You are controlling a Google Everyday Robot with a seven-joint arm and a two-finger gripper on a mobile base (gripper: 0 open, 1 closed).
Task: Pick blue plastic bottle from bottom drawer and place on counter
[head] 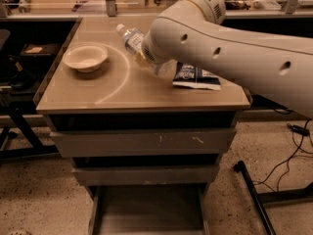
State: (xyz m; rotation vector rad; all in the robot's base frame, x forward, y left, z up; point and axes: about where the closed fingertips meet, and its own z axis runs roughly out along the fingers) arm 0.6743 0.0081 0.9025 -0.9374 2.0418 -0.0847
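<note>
Beige counter [146, 89], arm reaching leftward, pincer [144, 61] at tilted bottle [132, 39]

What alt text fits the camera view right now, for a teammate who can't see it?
The white arm reaches over the counter, its gripper mostly hidden behind the wrist at the tilted blue plastic bottle. A beige bowl sits left of it, a dark blue snack bag right, and the bottom drawer stands open below.
</note>
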